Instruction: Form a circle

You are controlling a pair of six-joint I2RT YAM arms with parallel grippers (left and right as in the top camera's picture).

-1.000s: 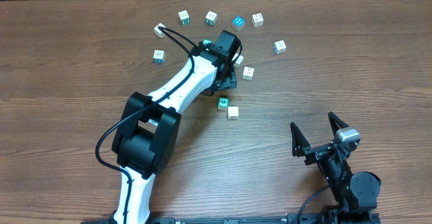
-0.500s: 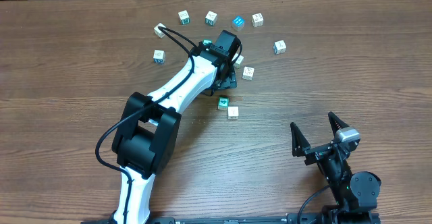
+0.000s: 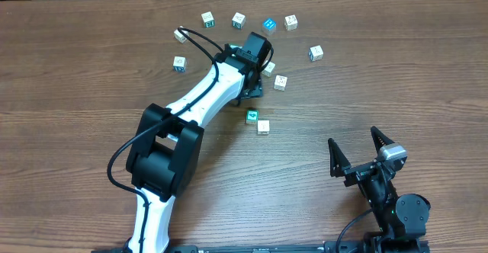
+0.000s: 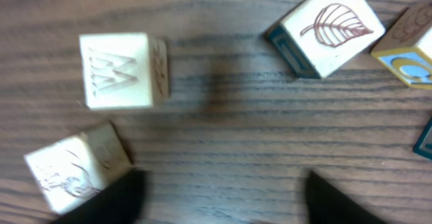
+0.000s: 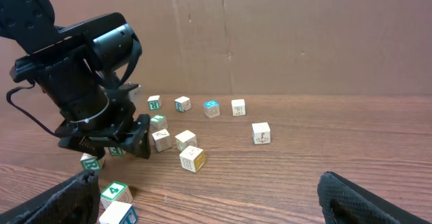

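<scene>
Left gripper (image 4: 226, 200) hung low over the wood table (image 3: 91, 70), inside the loose ring of cubes (image 3: 239, 19). Its jaws were spread apart with only bare wood between the dark fingertips (image 4: 118, 197), gripping nothing. In the left wrist view, a pale cube with a faint drawing (image 4: 74, 170) sat just beside one fingertip and a W-marked cube (image 4: 121, 71) lay above it. A leaf-printed cube (image 4: 327, 28) with a teal side sat at upper right, and a blue-lettered cube (image 4: 408, 48) was just beside it at the frame edge. Overhead, the cubes lay at the far middle of the table as an open arc, not a packed circle. Five ran along the far side, including a teal cube (image 3: 268, 25). One sat out to the right (image 3: 316, 52) and one to the left (image 3: 179, 63). Two lay near the left wrist, one of them (image 3: 280, 81) in plain view. A small teal cube (image 3: 252, 116) and a white cube (image 3: 263, 127) sat just beside each other, nearer the robot. Right gripper (image 3: 357, 155) sat at the near right of the table, well apart from the cubes, jaws wide open and empty.
</scene>
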